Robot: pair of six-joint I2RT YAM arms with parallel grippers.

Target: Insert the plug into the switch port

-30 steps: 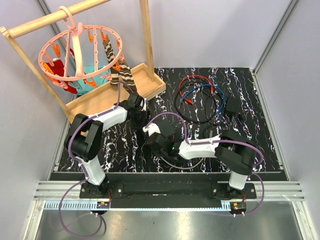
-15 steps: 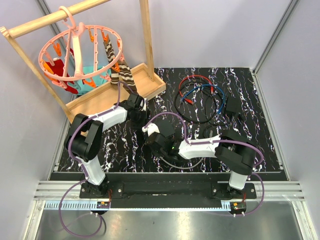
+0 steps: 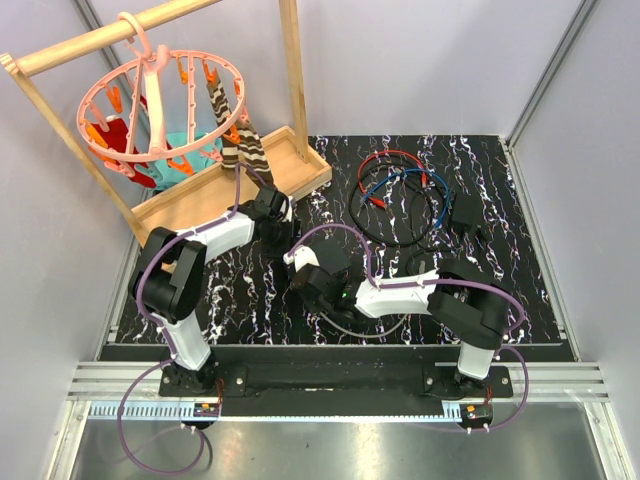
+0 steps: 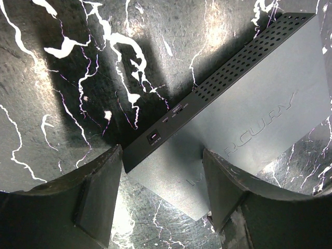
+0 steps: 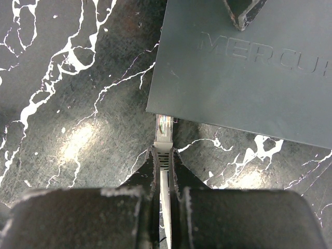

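The switch (image 4: 249, 98) is a flat matte black box lying on the marbled table. My left gripper (image 4: 162, 152) stands open astride its vented back edge. One finger (image 4: 98, 197) is beside that edge and the other finger (image 4: 228, 192) is over the lid. My right gripper (image 5: 164, 151) is shut on the white plug (image 5: 164, 129). The plug's clear tip meets the near long edge of the switch (image 5: 244, 72), close to the left corner. The switch port on that edge is hidden under the lid. From above, both grippers (image 3: 280, 235) (image 3: 305, 272) crowd together and hide most of the box.
A small socket (image 4: 154, 137) shows on the switch's back edge. A tangle of red, blue and black cables (image 3: 400, 195) and a black adapter block (image 3: 467, 212) lie at the back right. A wooden rack tray (image 3: 200, 200) with a pink peg hanger (image 3: 160, 110) stands at the back left.
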